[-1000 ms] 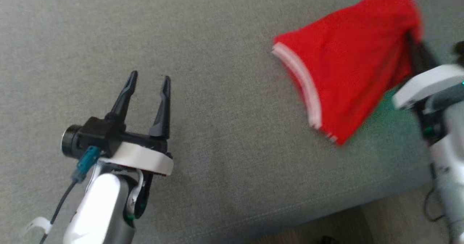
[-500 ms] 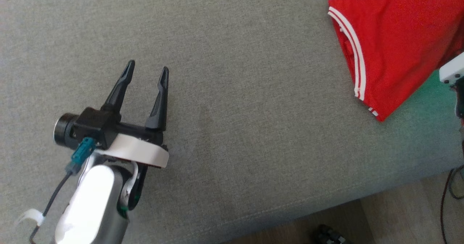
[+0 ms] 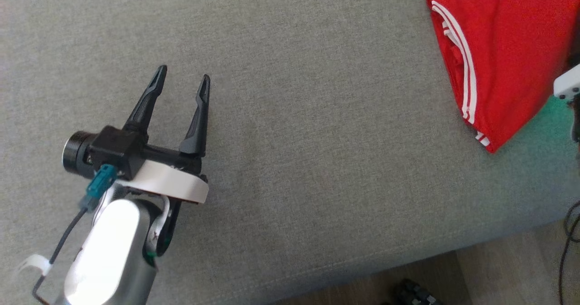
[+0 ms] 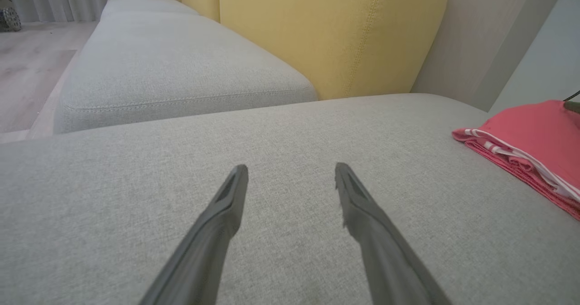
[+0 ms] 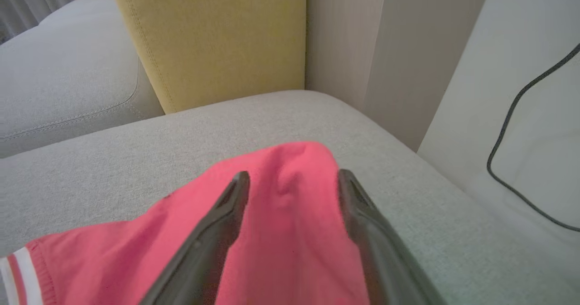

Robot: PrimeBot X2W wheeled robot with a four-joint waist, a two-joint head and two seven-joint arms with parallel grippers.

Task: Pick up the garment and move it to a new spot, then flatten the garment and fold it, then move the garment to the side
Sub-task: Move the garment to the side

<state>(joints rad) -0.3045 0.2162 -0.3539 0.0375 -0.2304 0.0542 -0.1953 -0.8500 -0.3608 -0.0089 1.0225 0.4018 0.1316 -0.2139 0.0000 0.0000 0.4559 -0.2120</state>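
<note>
Lying on sofa [image 3: 317, 114]: 1 red garment [image 3: 507, 46], 2 R fingers [image 5: 210, 232] prob. astride.

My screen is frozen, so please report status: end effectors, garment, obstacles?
Left end effector open above grey cushion. Right end effector open, over folded red shirt lying at cushion's right end. No obstacle seen.

Open grey cushion [image 3: 317, 137] lies between left gripper [image 3: 183, 75] and red garment [image 3: 507, 55]; a yellow backrest [image 4: 326, 33] blocks the far edge.
</note>
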